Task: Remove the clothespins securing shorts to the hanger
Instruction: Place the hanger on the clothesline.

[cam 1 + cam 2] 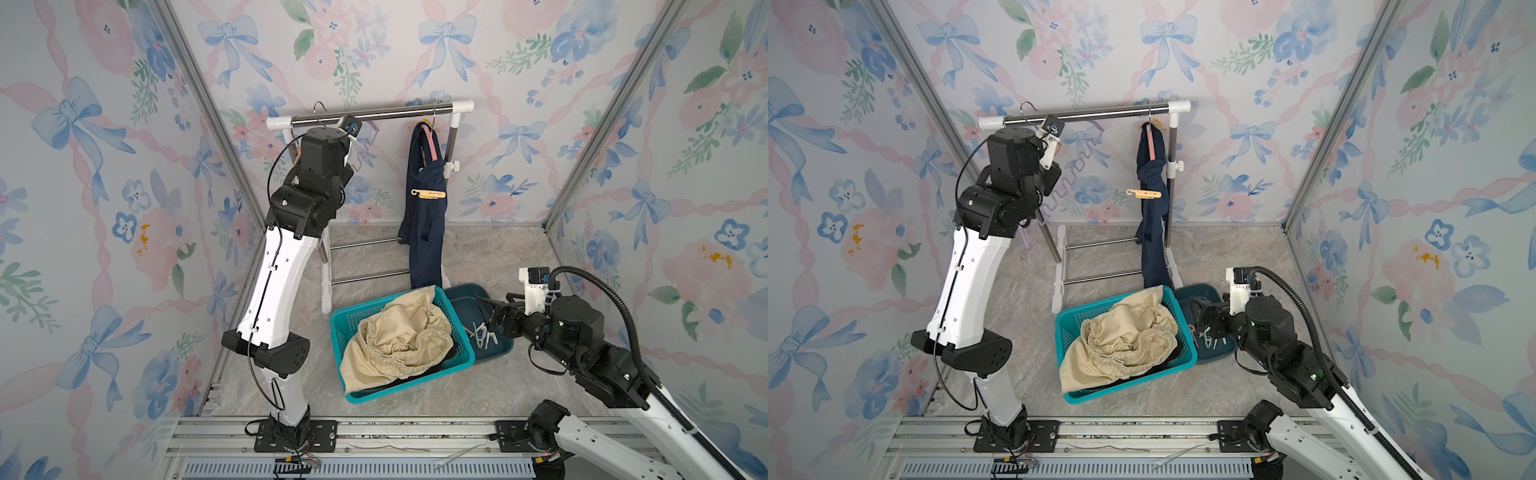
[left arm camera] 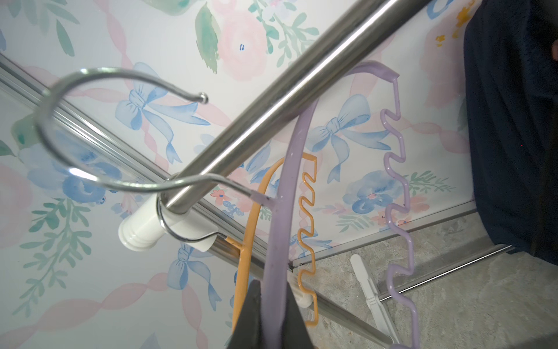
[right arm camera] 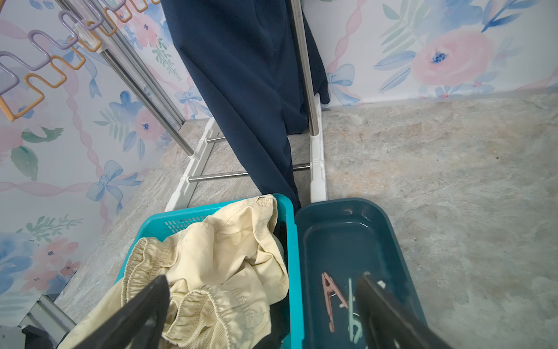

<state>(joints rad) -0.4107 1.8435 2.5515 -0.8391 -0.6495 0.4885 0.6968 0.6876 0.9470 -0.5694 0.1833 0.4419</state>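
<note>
Near rail [image 2: 241, 136] end, left gripper [image 2: 273, 285] clamps lilac hanger [image 2: 290, 169]

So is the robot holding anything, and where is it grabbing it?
The left jaws clamp the purple hanger on its shoulder bar near the hook; right jaws hold nothing.

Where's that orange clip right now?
In both top views the light orange clothespin is clipped across the navy shorts, which hang from the right end of the rail, beside the rack's upright post.
</note>
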